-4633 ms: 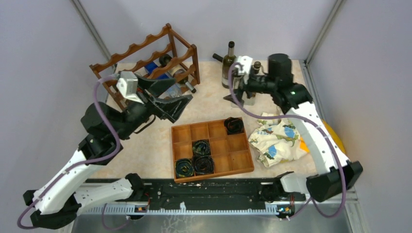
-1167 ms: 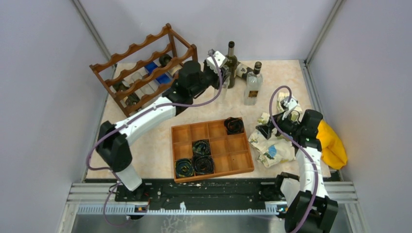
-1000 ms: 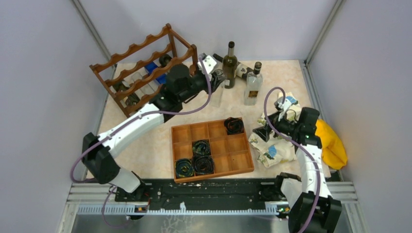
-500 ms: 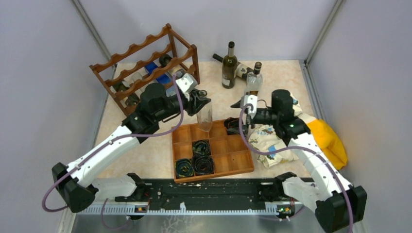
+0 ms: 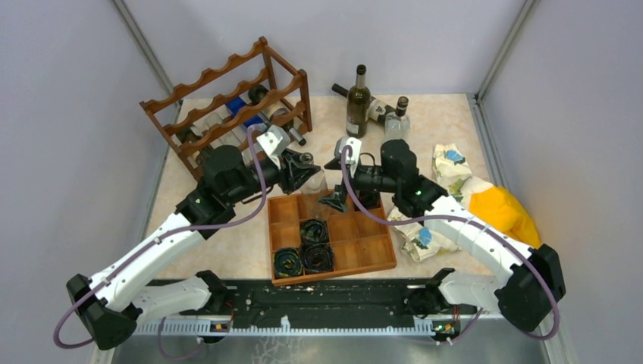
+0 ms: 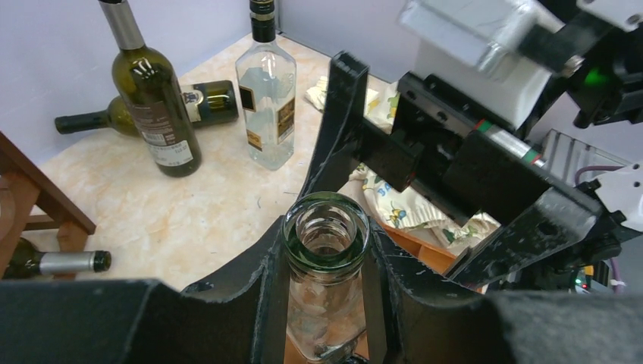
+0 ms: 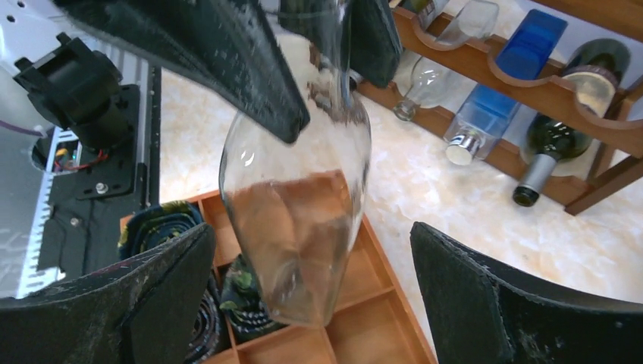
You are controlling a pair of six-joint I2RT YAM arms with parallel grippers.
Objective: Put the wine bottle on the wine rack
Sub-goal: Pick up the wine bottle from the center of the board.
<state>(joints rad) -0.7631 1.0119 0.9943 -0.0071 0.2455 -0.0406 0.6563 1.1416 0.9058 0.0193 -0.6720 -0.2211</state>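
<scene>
Glass bottle [image 7: 296, 227], the clear one: where do I have it?

You have it off the table, hanging over the far side of the tray [image 5: 331, 275], well apart from the wine rack [image 5: 227, 72]. Your left claw [image 6: 326, 262] is clamped on the neck just under the lip.

And my right?

Your right claw [image 7: 311, 250] stands wide apart, with its fingers [image 7: 485, 303] on either side of the body, touching nothing that I can see.

Which way does it point?

Mouth up, base down toward the tray. The long axis is close to upright, leaning a little in the right wrist view. The other bottles [image 7: 542, 155] in the rack lie on their sides.

So which step is this?

It reads as a handover in mid-air, with the carry to the rack not yet begun. Next, I judge, you close the right fingers on the widest part of the body and let go of the neck only once that grip is firm. Then you tip the bottle flat and line it up with a free cradle. Smooth glass may slip, so close squarely.
</scene>
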